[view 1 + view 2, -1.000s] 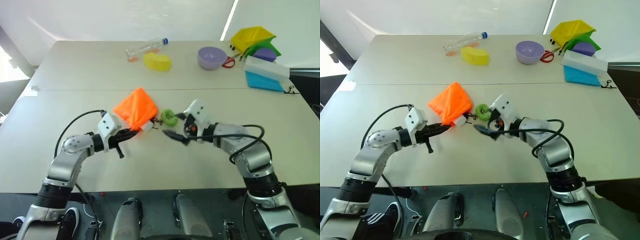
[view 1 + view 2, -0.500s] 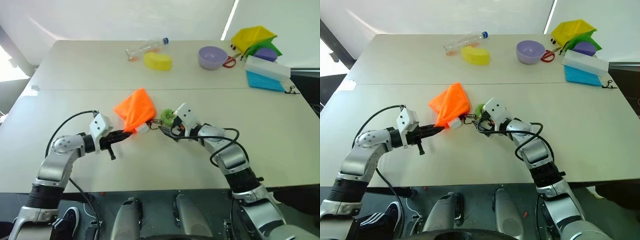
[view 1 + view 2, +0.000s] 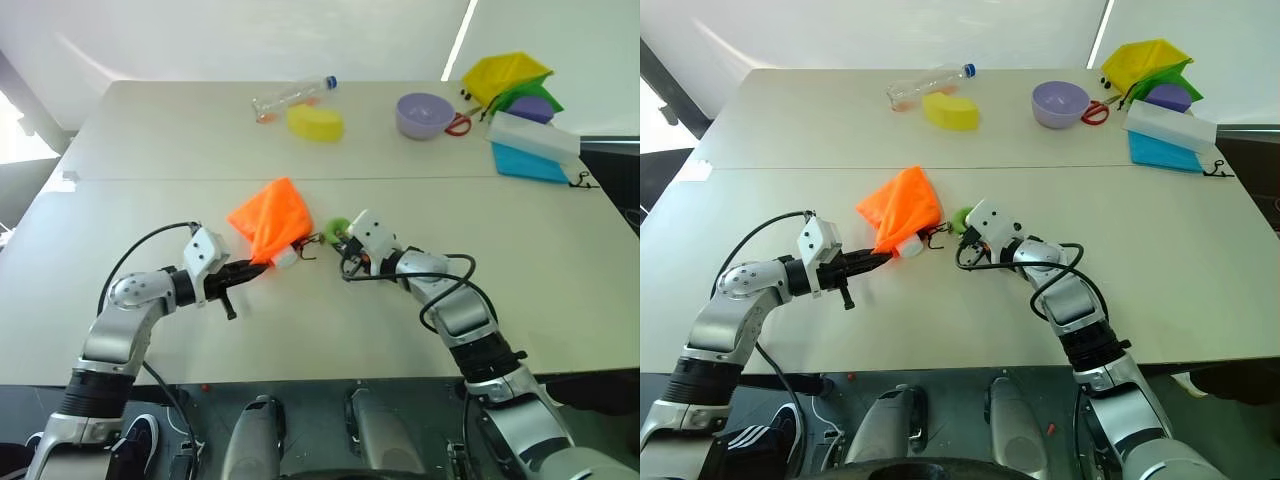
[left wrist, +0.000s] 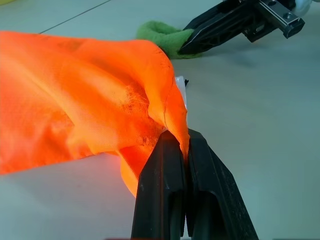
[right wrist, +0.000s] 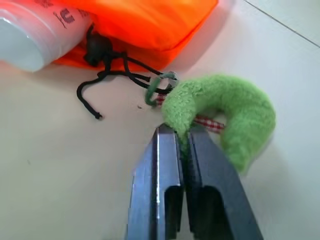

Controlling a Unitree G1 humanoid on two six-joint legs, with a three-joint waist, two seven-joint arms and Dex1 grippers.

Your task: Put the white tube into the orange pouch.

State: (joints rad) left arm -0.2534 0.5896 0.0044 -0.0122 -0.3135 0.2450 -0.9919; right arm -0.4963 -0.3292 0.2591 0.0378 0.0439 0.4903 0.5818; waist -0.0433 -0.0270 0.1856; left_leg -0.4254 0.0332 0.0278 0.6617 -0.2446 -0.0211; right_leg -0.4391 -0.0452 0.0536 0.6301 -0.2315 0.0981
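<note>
The orange pouch (image 3: pixel 272 218) lies at the table's middle, its mouth toward me. The white tube (image 5: pixel 35 35) pokes its rounded end out of that mouth (image 3: pixel 285 257); the rest is hidden inside. My left gripper (image 4: pixel 177 142) is shut on the pouch's mouth edge, coming in from the left (image 3: pixel 250 267). The black cord (image 5: pixel 107 75) runs from the pouch to a fuzzy green ring (image 5: pixel 225 110) just right of it. My right gripper (image 5: pixel 177 132) is shut on the near end of that green ring (image 3: pixel 335 230).
At the back stand a clear bottle (image 3: pixel 292 96), a yellow sponge (image 3: pixel 315 122), a purple bowl (image 3: pixel 424 114) with red scissors (image 3: pixel 458 124), a yellow bin (image 3: pixel 503 73) and a white-and-blue box (image 3: pixel 533 148). The table's seam (image 3: pixel 150 180) runs behind the pouch.
My right gripper has sunk and moved left to the green ring, then shut on it. The left gripper has kept its grip on the pouch.
</note>
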